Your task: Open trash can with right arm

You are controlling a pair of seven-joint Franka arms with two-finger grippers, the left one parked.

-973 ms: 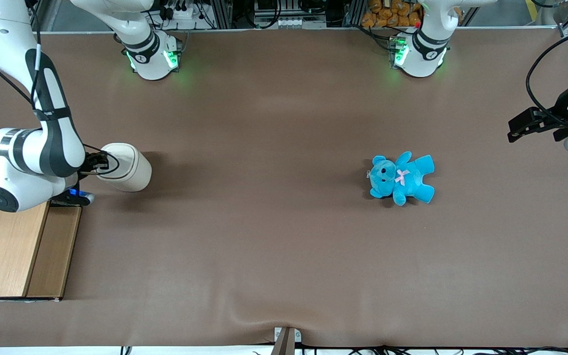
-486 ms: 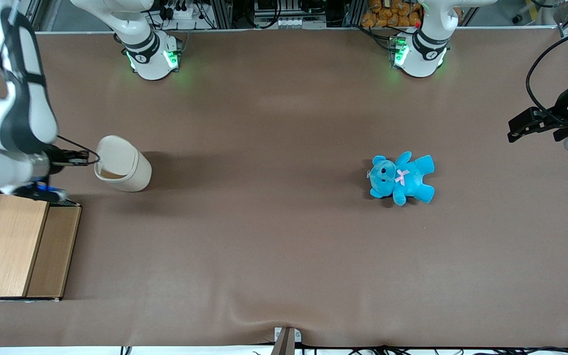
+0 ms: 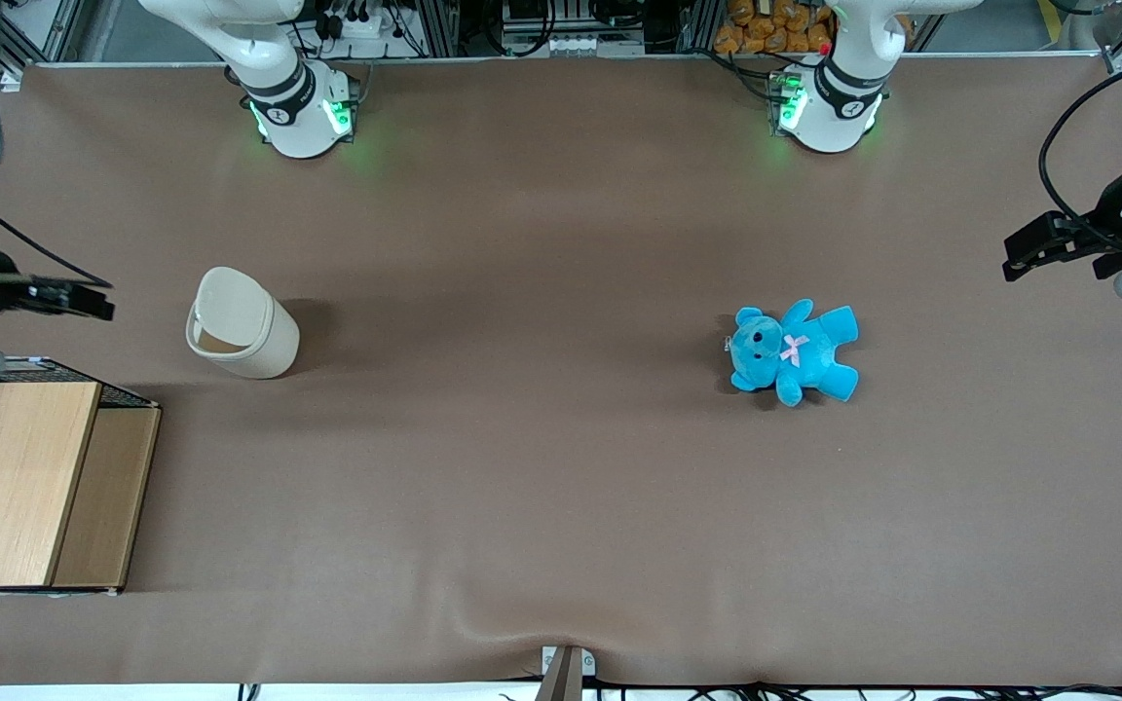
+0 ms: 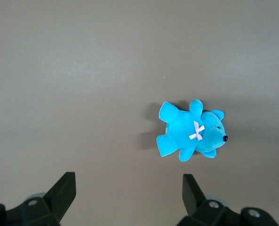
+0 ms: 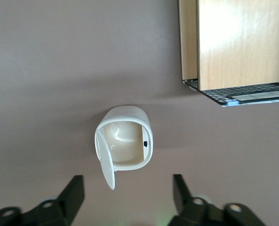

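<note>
The cream-white trash can (image 3: 242, 336) stands on the brown table at the working arm's end. Its hinged lid (image 3: 231, 300) is swung up and the inside shows. In the right wrist view the trash can (image 5: 125, 141) is open, with its lid (image 5: 105, 161) standing on edge beside the empty inside. My right gripper (image 3: 84, 300) hangs above the table, apart from the can and farther toward the table's end. In the wrist view the gripper (image 5: 129, 195) is open and holds nothing.
A wood-panelled wire-mesh box (image 3: 30, 487) stands near the can, nearer the front camera; it also shows in the right wrist view (image 5: 233, 44). A blue teddy (image 3: 793, 350) lies toward the parked arm's end, also seen in the left wrist view (image 4: 191, 129).
My right gripper was at the can's lid; it has pulled away toward the table's end and risen. The lid went from shut to swung up and stays open.
</note>
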